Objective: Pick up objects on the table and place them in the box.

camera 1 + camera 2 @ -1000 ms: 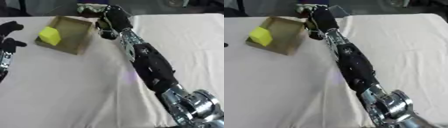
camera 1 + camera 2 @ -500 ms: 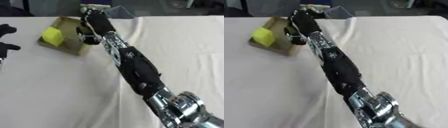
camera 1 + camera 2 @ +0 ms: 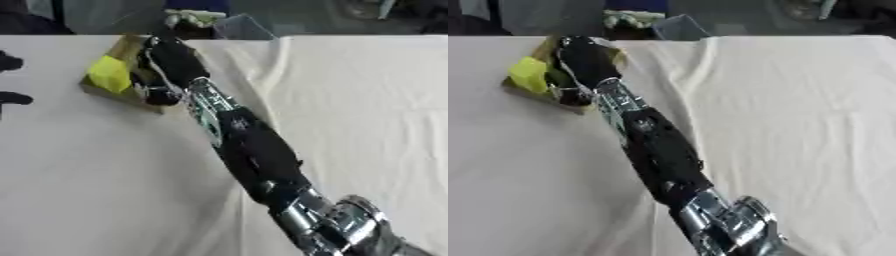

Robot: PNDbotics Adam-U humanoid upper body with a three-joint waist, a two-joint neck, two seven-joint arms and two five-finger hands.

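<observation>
The yellow block [image 3: 108,74] sits inside the brown box [image 3: 120,95] at the far left of the table [image 3: 350,100]. The right hand [image 3: 166,65] reaches over the box, likely to grasp the block. I cannot tell if its fingers are open or holding anything. The left hand [image 3: 10,80] shows at the left edge, idle.

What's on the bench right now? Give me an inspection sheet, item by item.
Surface: table under a creased white cloth.
Job's things: cardboard box at far left; yellow object inside it.
Clutter: pale green thing and clear container at the far edge.
Hands: right hand over the box, fingers not readable; left hand at the left edge, mostly cropped.
Cables: nothing seen.
Surroundings: dark, blurred background.
</observation>
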